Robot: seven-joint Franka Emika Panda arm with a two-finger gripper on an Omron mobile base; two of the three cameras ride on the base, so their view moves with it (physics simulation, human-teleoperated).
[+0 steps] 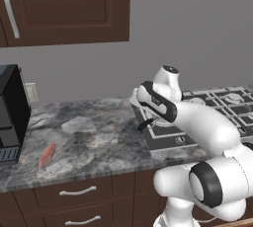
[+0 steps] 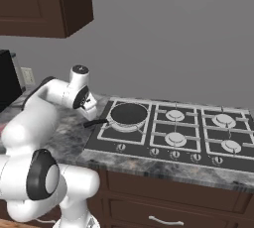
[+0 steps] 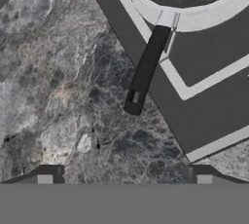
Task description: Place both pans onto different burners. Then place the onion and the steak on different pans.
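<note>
I see 1 black frying pan seated on the big burner at the hob's left end, its short handle jutting toward 8 o'clock past the hob edge and over the marble counter; from the hand view the handle lies at 12 o'clock ahead of my gripper, whose jaws stand wide apart, clamped on nothing. The steak lies flat on the counter near its front edge, at 9 o'clock from the arm, just beside a black appliance; the other 4 burners sit bare.

Pan on hob's left burner, steak seemingly on counter far left
</note>
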